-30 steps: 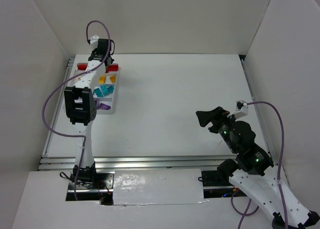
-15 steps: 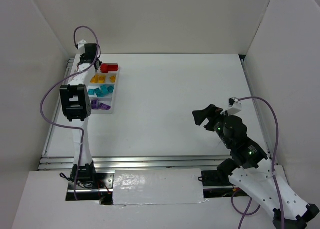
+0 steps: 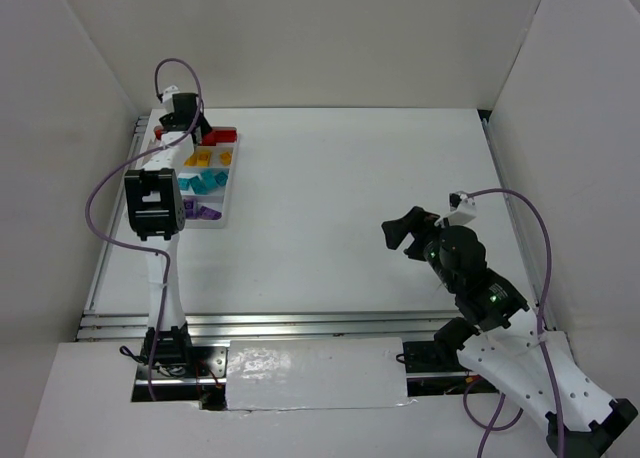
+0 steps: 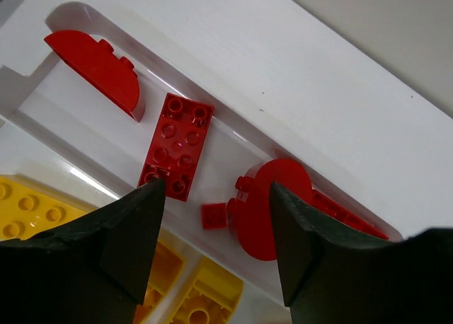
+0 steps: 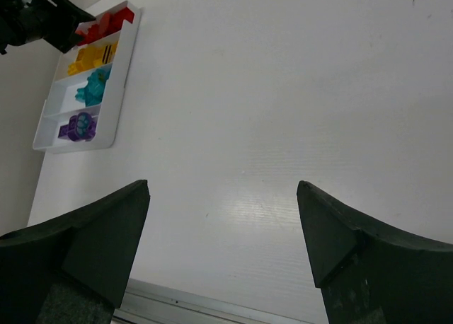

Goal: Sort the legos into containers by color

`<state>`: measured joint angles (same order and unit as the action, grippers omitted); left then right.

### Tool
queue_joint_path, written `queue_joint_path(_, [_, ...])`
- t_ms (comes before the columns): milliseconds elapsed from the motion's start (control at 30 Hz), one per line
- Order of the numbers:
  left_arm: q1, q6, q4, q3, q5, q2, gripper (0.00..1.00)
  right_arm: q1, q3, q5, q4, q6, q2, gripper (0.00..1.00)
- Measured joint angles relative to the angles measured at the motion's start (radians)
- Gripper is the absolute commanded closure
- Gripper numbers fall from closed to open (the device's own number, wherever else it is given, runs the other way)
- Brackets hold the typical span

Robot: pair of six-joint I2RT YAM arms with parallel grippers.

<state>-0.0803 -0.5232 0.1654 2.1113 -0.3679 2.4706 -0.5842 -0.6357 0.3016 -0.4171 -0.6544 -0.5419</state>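
Observation:
The white tray (image 3: pixel 216 221) of containers lies at the table's far left, with red (image 3: pixel 222 135), yellow (image 3: pixel 210 158), teal (image 3: pixel 205 181) and purple (image 3: pixel 206 213) legos each in their own compartment. My left gripper (image 3: pixel 190 131) hangs over the red compartment. In the left wrist view it (image 4: pixel 216 189) is open with nothing between its fingers. Below it lie a red 2x4 brick (image 4: pixel 175 146), a half-round piece (image 4: pixel 95 69), a small square (image 4: pixel 212 216) and a round piece (image 4: pixel 276 204). My right gripper (image 3: pixel 400 230) is open and empty over bare table (image 5: pixel 223 188).
Yellow bricks (image 4: pixel 28 207) fill the compartment beside the red one. The right wrist view shows the whole tray (image 5: pixel 113 136) far off at upper left. White walls close in the table on three sides. A metal rail (image 3: pixel 300 323) runs along the near edge.
My left gripper has shifted slightly over the tray's far end and its jaws have opened above the red compartment. The right arm has drifted a little left.

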Motion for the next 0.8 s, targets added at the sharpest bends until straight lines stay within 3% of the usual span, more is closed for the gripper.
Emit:
queue_joint_path(267, [-0.002, 0.000, 0.003, -0.065, 0.000, -0.132, 0.20, 0.000, -0.008, -0.003, 0.005, 0.003, -0.016, 0.08])
queue_joint_path(367, [0.003, 0.014, 0.021, -0.079, 0.011, -0.254, 0.07, 0.000, -0.021, -0.004, 0.005, 0.010, -0.017, 0.05])
queue_joint_path(433, [0.007, 0.031, 0.045, -0.087, 0.046, -0.366, 0.01, 0.000, -0.040, -0.007, 0.003, 0.023, -0.021, 0.00])
queue_joint_path(600, [0.053, 0.053, 0.180, -0.116, 0.100, -0.708, 0.01, 0.000, -0.158, -0.009, -0.032, 0.069, -0.066, 0.00])
queue_joint_path(800, [0.121, 0.050, 0.325, -0.459, 0.135, -1.198, 0.00, 0.000, -0.408, 0.023, -0.198, 0.119, -0.114, 0.00])
